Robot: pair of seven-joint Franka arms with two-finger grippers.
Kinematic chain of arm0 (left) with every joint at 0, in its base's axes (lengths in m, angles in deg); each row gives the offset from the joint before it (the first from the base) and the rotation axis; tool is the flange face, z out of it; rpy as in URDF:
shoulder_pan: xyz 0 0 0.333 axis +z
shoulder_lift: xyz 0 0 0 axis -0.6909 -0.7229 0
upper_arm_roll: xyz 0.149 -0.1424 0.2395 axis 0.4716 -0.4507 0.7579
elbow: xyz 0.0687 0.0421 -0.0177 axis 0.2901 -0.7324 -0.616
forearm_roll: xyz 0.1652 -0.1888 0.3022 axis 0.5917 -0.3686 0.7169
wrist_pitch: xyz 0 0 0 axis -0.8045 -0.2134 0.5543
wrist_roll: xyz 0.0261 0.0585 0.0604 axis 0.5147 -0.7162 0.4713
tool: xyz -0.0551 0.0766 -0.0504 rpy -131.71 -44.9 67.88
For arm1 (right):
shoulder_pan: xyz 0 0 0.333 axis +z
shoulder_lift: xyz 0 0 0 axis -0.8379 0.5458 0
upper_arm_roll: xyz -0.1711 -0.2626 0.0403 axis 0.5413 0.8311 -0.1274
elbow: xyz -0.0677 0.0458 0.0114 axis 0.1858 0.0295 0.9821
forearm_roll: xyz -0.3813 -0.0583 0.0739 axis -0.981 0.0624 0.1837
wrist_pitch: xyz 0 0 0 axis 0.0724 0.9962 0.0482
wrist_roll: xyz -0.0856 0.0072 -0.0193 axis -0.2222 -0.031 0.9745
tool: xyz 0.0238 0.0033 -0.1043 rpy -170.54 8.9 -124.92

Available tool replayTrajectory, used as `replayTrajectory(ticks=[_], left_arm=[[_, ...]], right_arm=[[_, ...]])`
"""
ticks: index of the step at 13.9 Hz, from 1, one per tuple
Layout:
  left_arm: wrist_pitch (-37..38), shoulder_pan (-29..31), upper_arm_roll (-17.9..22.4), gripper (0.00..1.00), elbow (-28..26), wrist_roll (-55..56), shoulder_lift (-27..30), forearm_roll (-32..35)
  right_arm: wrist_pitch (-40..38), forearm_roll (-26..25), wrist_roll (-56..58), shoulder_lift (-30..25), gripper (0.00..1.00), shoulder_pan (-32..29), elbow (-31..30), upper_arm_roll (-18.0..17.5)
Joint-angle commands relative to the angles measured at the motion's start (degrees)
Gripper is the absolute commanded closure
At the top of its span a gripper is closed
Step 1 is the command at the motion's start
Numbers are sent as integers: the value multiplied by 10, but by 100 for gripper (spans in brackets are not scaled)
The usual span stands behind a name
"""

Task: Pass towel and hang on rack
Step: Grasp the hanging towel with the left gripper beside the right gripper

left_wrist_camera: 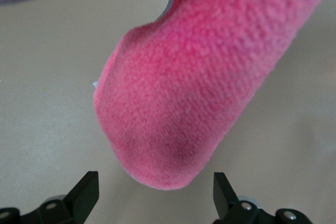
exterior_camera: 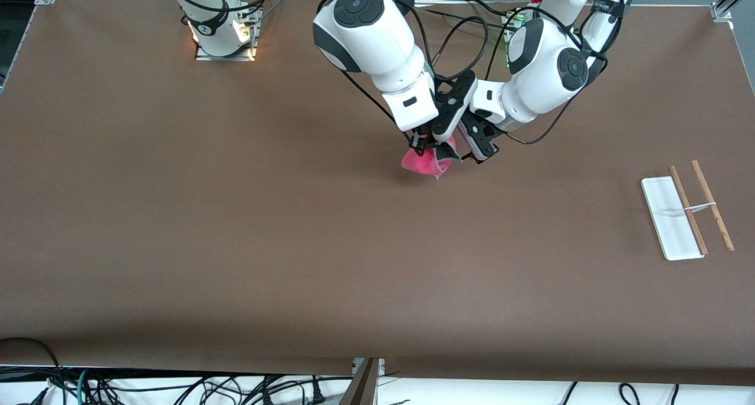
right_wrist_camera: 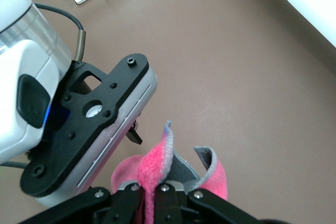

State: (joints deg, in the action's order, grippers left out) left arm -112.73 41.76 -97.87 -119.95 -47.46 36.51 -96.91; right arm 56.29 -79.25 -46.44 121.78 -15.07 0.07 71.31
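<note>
Hanging from the right gripper (exterior_camera: 426, 144), the towel (exterior_camera: 426, 162) is up in the air over the middle of the worktop (exterior_camera: 236, 216), its fold pinched between that gripper's narrowly closed fingers (right_wrist_camera: 167, 195). From the pinch the pink cloth droops downward in a bunched lobe, so its long axis runs roughly from the fingers down toward the worktop; a grey-edged corner sticks out beside them.

The left gripper (exterior_camera: 479, 151) is just beside the towel, over the same patch of worktop. In the left wrist view its fingers (left_wrist_camera: 84, 195) stand wide apart, with the rounded end of the towel (left_wrist_camera: 194, 87) reaching toward the gap between the tips without touching either one. Only the tips of those fingers show there, and the towel's upper part is cut off by the frame edge.

In the front view the two wrists crowd together and cover the pinch point, so the towel's top is hidden.

The rack (exterior_camera: 672, 216) sits on the worktop toward the left arm's end, well apart from both grippers, its two wooden rods lying parallel alongside the white base.
</note>
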Motion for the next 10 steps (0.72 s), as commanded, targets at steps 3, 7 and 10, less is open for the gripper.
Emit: replayTrajectory(ticks=[3, 7, 10], left_arm=[[-5, -1, -5, 11, 15, 11, -4, -17], [-5, -3, -5, 13, 15, 11, -4, -17], [-5, -5, -5, 24, 20, 10, -4, -16]], right_arm=[[1, -7, 8, 2, 100, 2, 7, 0], [2, -7, 8, 3, 100, 2, 7, 0], [1, -7, 12, 2, 100, 1, 7, 0]])
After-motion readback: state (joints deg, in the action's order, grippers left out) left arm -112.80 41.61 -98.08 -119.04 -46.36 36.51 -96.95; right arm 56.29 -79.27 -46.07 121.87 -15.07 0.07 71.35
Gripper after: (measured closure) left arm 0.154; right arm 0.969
